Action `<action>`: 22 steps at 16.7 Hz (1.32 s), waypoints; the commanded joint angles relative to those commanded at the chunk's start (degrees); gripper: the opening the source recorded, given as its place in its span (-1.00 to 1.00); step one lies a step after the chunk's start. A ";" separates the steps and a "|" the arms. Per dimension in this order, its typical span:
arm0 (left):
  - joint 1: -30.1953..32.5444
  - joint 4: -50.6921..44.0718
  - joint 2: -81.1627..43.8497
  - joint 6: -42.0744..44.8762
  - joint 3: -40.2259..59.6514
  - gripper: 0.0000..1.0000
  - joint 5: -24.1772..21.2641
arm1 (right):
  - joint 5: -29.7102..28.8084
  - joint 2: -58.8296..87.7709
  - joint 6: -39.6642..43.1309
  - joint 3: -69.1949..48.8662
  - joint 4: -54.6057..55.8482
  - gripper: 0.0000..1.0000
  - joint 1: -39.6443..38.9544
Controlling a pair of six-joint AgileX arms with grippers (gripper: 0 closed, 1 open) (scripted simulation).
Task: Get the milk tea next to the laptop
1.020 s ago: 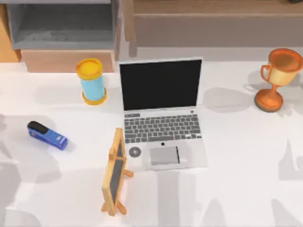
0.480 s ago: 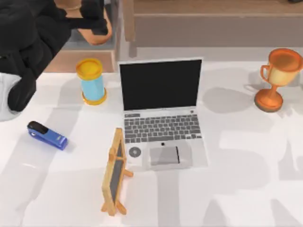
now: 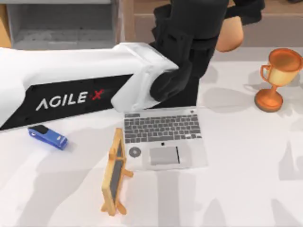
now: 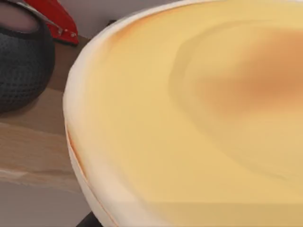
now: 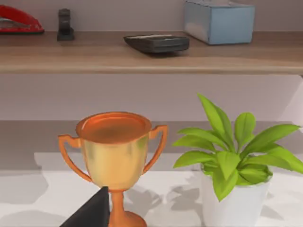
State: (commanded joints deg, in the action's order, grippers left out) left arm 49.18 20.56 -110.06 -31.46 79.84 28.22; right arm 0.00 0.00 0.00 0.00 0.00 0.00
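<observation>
Where the left arm stretches across the worktop from the top view's left, its left gripper sits at the far edge, above and behind the laptop, whose screen the arm hides. The gripper is pinching the milk tea, its brown side showing just under the black fingers; in the left wrist view the cup's creamy top sits right against the camera. To the gripper's right and nearer stands the trophy, apart from the cup. Nearer than the gripper and to its left stand a small easel board and a blue stapler. I cannot tell the right gripper's state; its wrist view faces the trophy and a potted plant, with a shelf beyond.
</observation>
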 joint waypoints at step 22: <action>20.71 -51.48 -32.06 -25.27 35.64 -1.00 44.33 | 0.00 0.00 0.00 0.00 0.00 1.00 0.00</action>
State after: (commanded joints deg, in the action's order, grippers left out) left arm 69.89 -30.92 -142.12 -56.74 115.48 72.55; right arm 0.00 0.00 0.00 0.00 0.00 0.00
